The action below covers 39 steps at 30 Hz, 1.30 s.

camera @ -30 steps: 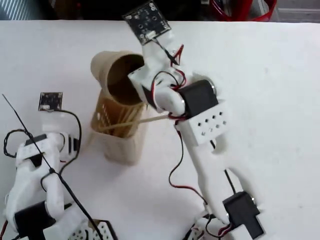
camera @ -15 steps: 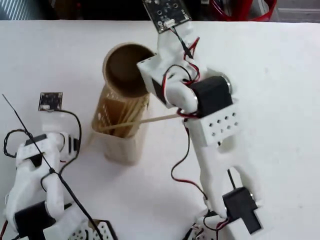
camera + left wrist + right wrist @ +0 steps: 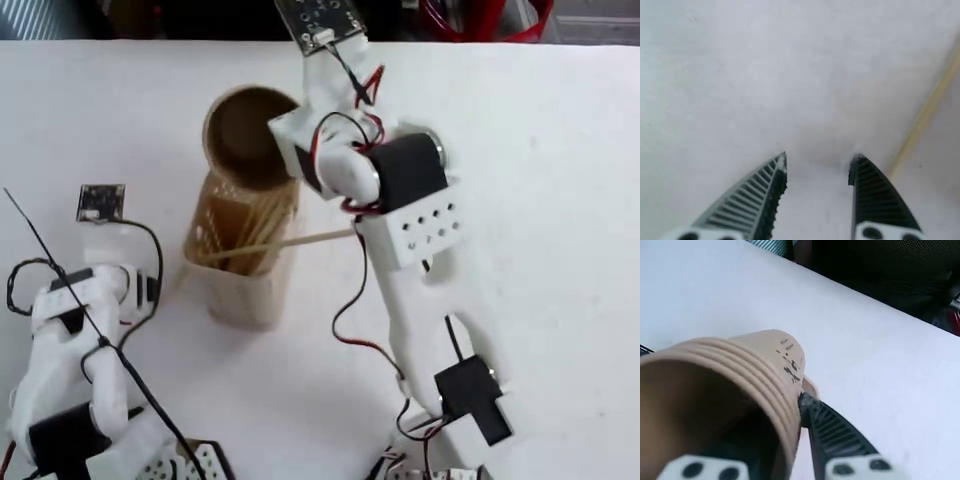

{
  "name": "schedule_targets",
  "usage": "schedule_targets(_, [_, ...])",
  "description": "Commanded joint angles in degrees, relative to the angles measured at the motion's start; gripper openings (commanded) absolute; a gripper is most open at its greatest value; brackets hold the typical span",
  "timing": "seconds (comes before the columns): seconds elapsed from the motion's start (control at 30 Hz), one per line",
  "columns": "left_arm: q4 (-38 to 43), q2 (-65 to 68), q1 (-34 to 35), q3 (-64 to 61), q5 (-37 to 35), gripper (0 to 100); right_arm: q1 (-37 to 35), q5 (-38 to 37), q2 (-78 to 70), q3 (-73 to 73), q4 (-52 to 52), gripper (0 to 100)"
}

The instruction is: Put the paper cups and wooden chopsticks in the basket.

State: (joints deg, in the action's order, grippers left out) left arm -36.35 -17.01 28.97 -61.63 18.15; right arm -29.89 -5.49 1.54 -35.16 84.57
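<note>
A stack of brown paper cups hangs mouth-up just above the far end of the woven basket. My right gripper is shut on the stack's rim. In the right wrist view one finger lies outside the ribbed rims of the paper cups and the other is hidden inside. Wooden chopsticks stand in the basket, and one chopstick pokes out under the right arm. My left gripper is open over bare table, beside a pale yellow strip.
The left arm sits at the near left corner with loose black cables. A red object lies beyond the table's far edge. White table spreads to the right of the right arm.
The right arm has swung the cup stack from a tilt over the basket to mouth-up, a little farther back. The left arm has not moved.
</note>
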Motion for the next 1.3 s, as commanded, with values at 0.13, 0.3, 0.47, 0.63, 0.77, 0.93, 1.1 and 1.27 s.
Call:
schedule_targets(0.13, [-1.41, -0.22, 0.66, 0.26, 0.7, 21, 0.31, 0.44, 2.95, -2.29, 0.22, 2.2])
schedule_targets(0.3, [-1.41, -0.22, 0.66, 0.26, 0.7, 21, 0.4, 0.44, 3.03, -2.29, 0.57, 2.9])
schedule_targets(0.47, [-1.41, -0.22, 0.66, 0.26, 0.7, 21, 0.4, 0.35, 2.86, -4.48, 4.09, 11.9])
schedule_targets(0.63, [-1.41, -0.22, 0.66, 0.26, 0.7, 21, 0.4, 0.18, 2.86, -5.71, 5.93, 9.4])
schedule_targets(0.77, [-1.41, -0.22, 0.66, 0.26, 0.7, 21, 0.22, 0.18, 2.59, -6.15, 5.49, 9.4])
schedule_targets(0.93, [-1.41, -0.22, 0.66, 0.26, 0.7, 21, -1.36, 0.18, -0.13, -6.42, -1.71, 9.4])
schedule_targets(1.1, [-1.41, -0.22, 0.66, 0.26, 0.7, 21, -1.54, 0.18, -3.47, -6.95, -6.99, 9.4])
schedule_targets(1.27, [-1.41, -0.22, 0.66, 0.26, 0.7, 21, -1.54, 0.18, -4.0, -6.51, -10.33, 9.4])
